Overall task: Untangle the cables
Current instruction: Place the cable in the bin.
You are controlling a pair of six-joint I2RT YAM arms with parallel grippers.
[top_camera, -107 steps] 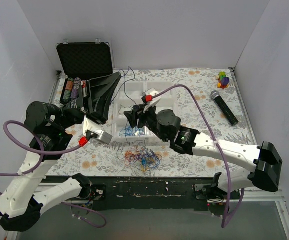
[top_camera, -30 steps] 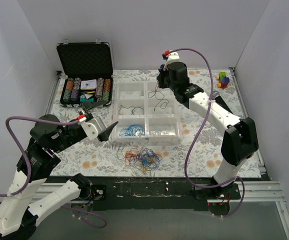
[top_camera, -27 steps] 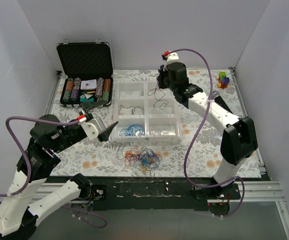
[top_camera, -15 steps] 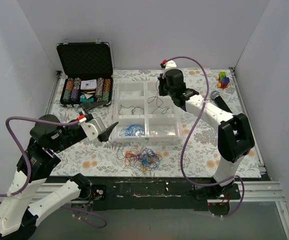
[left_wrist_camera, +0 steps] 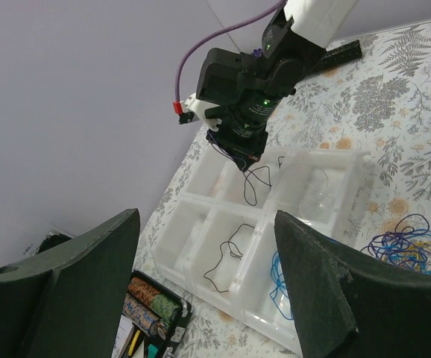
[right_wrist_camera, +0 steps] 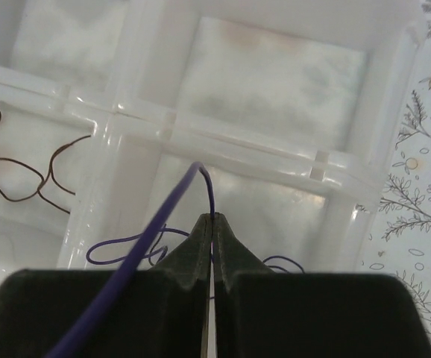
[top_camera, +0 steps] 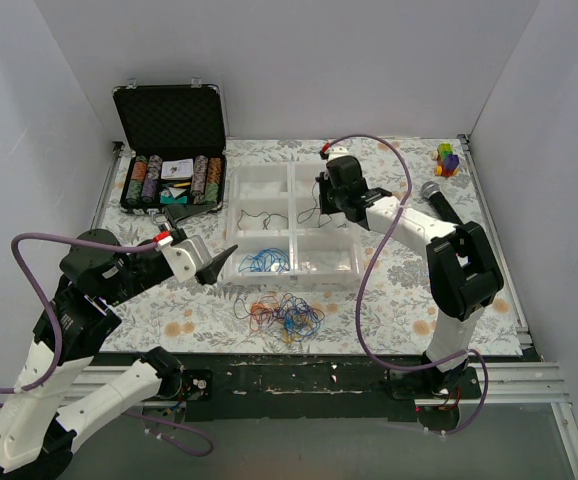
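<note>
My right gripper (right_wrist_camera: 212, 227) clamps a thin purple wire (right_wrist_camera: 142, 239), left gripper (left_wrist_camera: 206, 224) gapes; I fear it drapes across white plastic tray (right_wrist_camera: 230, 149) dividers.

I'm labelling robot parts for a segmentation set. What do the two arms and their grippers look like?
Both arms, left arm and right arm, have white link shells with black joint housings. A purple cable loops along each, ending in a red plug near the wrist. The left gripper and right gripper have dark, wedge-shaped fingers tapering to thin tips.
</note>
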